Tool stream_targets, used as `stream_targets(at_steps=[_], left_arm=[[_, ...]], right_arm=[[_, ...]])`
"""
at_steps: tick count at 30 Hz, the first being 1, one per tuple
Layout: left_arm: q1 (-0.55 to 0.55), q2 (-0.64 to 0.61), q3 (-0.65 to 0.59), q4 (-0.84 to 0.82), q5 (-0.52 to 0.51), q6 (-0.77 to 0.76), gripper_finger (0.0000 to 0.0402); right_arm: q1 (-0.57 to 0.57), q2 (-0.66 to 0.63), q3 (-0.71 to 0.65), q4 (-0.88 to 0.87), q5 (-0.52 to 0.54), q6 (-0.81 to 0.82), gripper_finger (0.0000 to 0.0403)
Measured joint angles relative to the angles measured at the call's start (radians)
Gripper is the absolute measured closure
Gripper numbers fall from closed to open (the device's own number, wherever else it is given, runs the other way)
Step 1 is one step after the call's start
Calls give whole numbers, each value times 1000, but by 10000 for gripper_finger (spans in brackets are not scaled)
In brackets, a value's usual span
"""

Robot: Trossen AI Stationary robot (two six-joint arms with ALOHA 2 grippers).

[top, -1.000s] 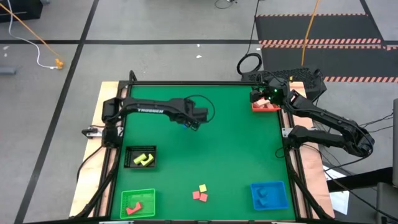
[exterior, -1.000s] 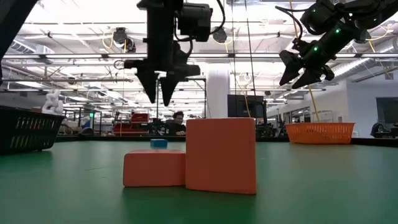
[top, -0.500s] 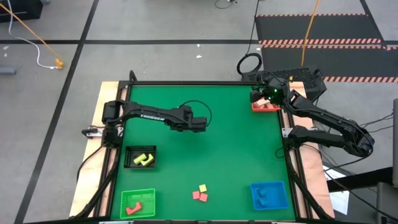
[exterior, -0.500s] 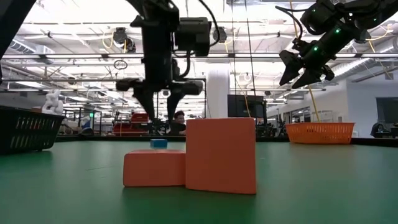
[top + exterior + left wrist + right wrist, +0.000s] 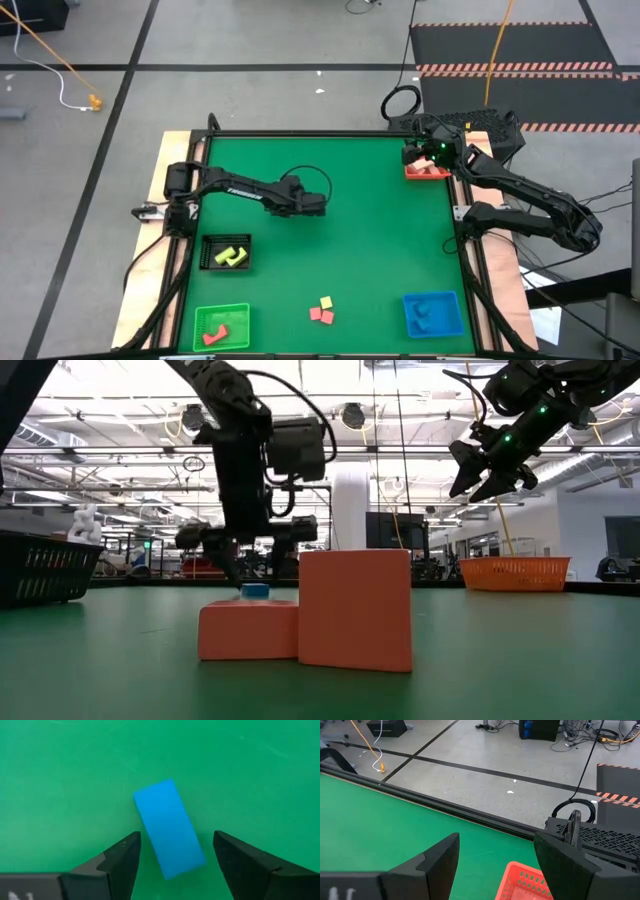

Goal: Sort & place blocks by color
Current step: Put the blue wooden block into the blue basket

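Left gripper [image 5: 175, 865] is hanging low over the middle of the green table [image 5: 380, 240], its two fingers [image 5: 120, 860] standing apart on either side of a blue block [image 5: 169, 827]; the block is lying flat on the mat at a slant between them, and neither finger is touching it. In the low view the same gripper [image 5: 248, 565] is sitting just above that blue block [image 5: 256, 589], which is showing as a small sliver behind the red blocks. Right gripper [image 5: 495, 865] is hovering high over the far right corner, jaws apart and holding nothing, with the red tray [image 5: 525, 882] lying just below it. Red tray [image 5: 428, 172] is holding something red, too small to tell. Two red blocks [image 5: 305, 622] are resting side by side and touching at the near edge, one low and one taller; from above they [image 5: 320, 315] are lying with a yellow block [image 5: 326, 302] just on their far side. Black bin [image 5: 226, 253], at the left, is holding yellow blocks [image 5: 231, 257]. Green tray [image 5: 221, 325], at the near left corner, is carrying a red block [image 5: 216, 334]. Blue tray [image 5: 433, 313], at the near right, is holding blue blocks [image 5: 424, 312].
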Motion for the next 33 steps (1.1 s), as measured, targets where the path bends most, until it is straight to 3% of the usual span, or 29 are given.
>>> stream_targets(at_steps=[6, 12, 26, 33], left_arm=[[22, -1, -50, 61, -32, 34, 190], [27, -3, -60, 56, -26, 103, 270], [19, -27, -63, 77, -9, 282, 269], [-6, -53, -61, 255, 8, 408, 269]], right_arm=[[0, 0, 0, 0, 0, 0, 156], [0, 0, 0, 0, 0, 0, 156], [0, 0, 0, 0, 0, 0, 156], [0, 0, 0, 0, 0, 0, 156]])
